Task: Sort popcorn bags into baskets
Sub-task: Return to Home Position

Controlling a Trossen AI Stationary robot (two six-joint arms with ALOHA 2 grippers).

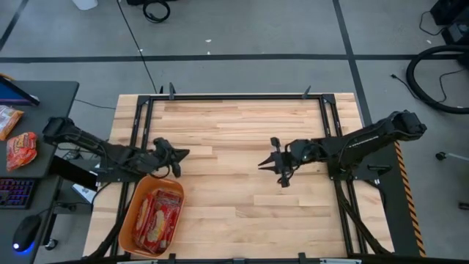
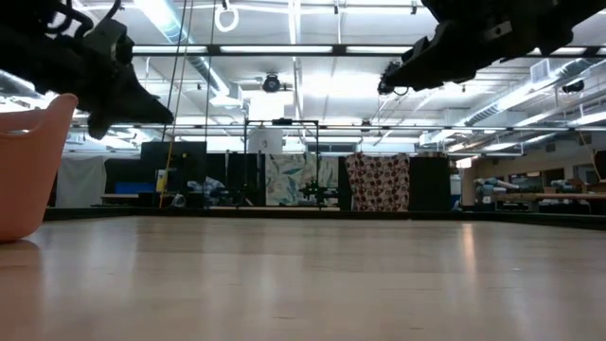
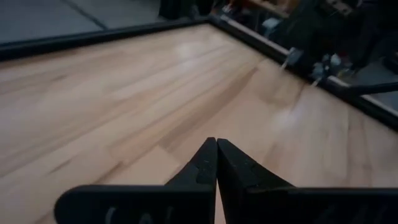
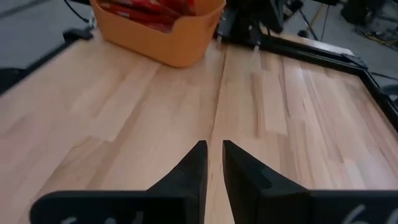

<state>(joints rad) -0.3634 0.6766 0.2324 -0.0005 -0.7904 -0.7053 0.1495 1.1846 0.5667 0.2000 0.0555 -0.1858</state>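
Right, the popcorn bags [image 1: 157, 216] are in: red packets with cream panels lie stacked flat inside the orange basket [image 1: 130, 214], which sits on the counter [image 1: 234, 132] in the corner by the left arm's base. No packet shows anywhere on the bare wood, so by my reading the sorting itself is done and only parking the arms is left.

The left gripper [image 1: 178, 154] hovers just beyond the basket's far rim, clear of it and off the wood. Its fingers are pressed together tip to tip with nothing between them, and its wrist view shows only bare planks ahead. That suits an arm with nothing to carry: closed and lifted, it is unlikely to snag the rim on the way out.

Over in the middle, the right gripper [image 1: 264, 163] hangs above open wood, well apart from the basket and pointing toward it. Its fingers stand a narrow slit apart, holding nothing. From its wrist view the basket shows across the counter with red packets near the rim.

The low view backs this up: both arms ride high, neither touching the surface. The next call, I'd say, is a clean retreat for each arm to its own side. The one thing to watch is the left arm's clearance over that rim.
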